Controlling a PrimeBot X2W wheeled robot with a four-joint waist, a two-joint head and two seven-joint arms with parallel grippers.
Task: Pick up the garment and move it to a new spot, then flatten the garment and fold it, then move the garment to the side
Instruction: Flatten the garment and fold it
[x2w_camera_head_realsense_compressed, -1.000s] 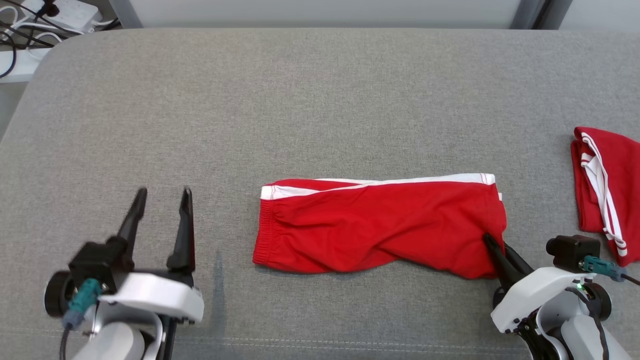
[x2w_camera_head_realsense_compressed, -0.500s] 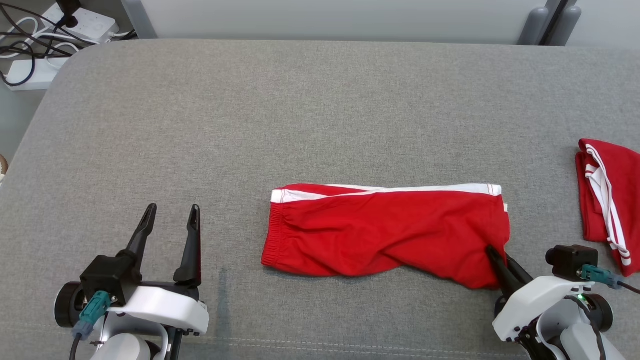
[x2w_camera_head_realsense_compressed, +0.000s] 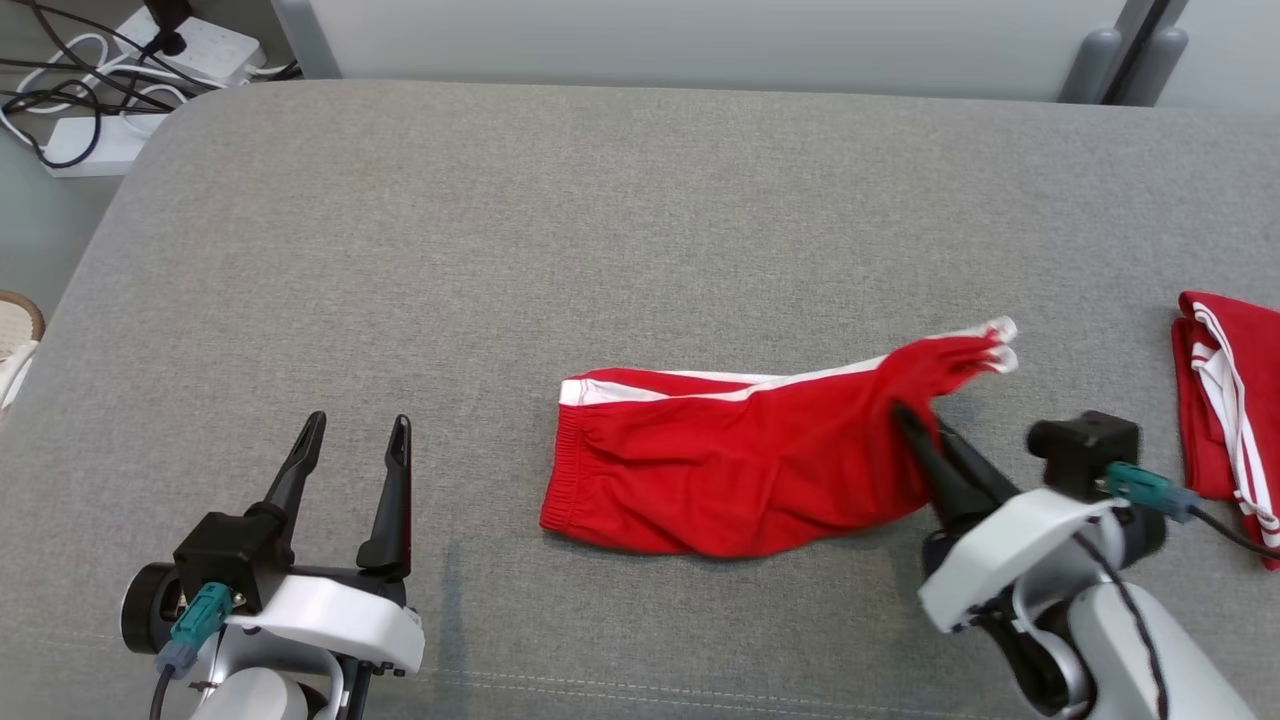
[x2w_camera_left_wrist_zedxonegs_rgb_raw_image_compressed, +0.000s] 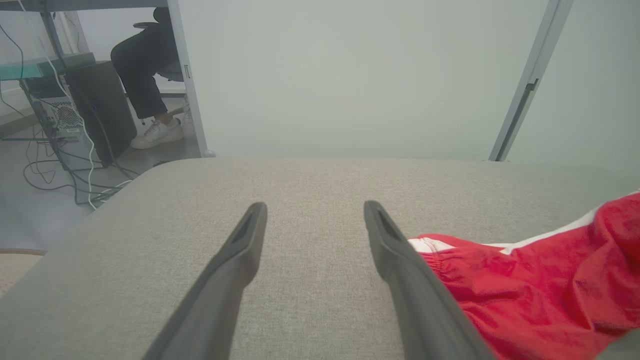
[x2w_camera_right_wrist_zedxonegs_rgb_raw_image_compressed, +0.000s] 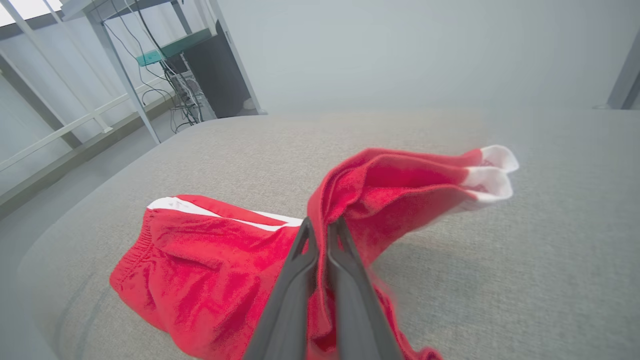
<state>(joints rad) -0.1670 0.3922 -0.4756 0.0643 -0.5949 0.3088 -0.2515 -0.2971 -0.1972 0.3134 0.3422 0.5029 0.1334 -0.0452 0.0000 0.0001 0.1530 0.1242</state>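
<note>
Red shorts with a white side stripe (x2w_camera_head_realsense_compressed: 730, 460) lie on the grey table (x2w_camera_head_realsense_compressed: 600, 220), waistband to the left. My right gripper (x2w_camera_head_realsense_compressed: 915, 425) is shut on their right hem and holds that end raised off the table; the white-edged corner (x2w_camera_head_realsense_compressed: 995, 340) sticks out beyond my fingers. The right wrist view shows the shorts (x2w_camera_right_wrist_zedxonegs_rgb_raw_image_compressed: 210, 265) bunched around the closed gripper (x2w_camera_right_wrist_zedxonegs_rgb_raw_image_compressed: 320, 225). My left gripper (x2w_camera_head_realsense_compressed: 355, 430) stands open at the lower left, apart from the waistband. In the left wrist view the gripper (x2w_camera_left_wrist_zedxonegs_rgb_raw_image_compressed: 312, 210) is open, with the shorts (x2w_camera_left_wrist_zedxonegs_rgb_raw_image_compressed: 525, 285) to its right.
A second red garment with white stripes (x2w_camera_head_realsense_compressed: 1230, 400) lies folded at the table's right edge. Cables and a power strip (x2w_camera_head_realsense_compressed: 120, 70) lie on the floor past the far left corner. A seated person's leg and shoe (x2w_camera_left_wrist_zedxonegs_rgb_raw_image_compressed: 150, 100) show behind the table.
My right gripper has lifted the shorts' right hem and carried it up and to the left, bunching that end. The head camera has shifted. The left gripper stays open.
</note>
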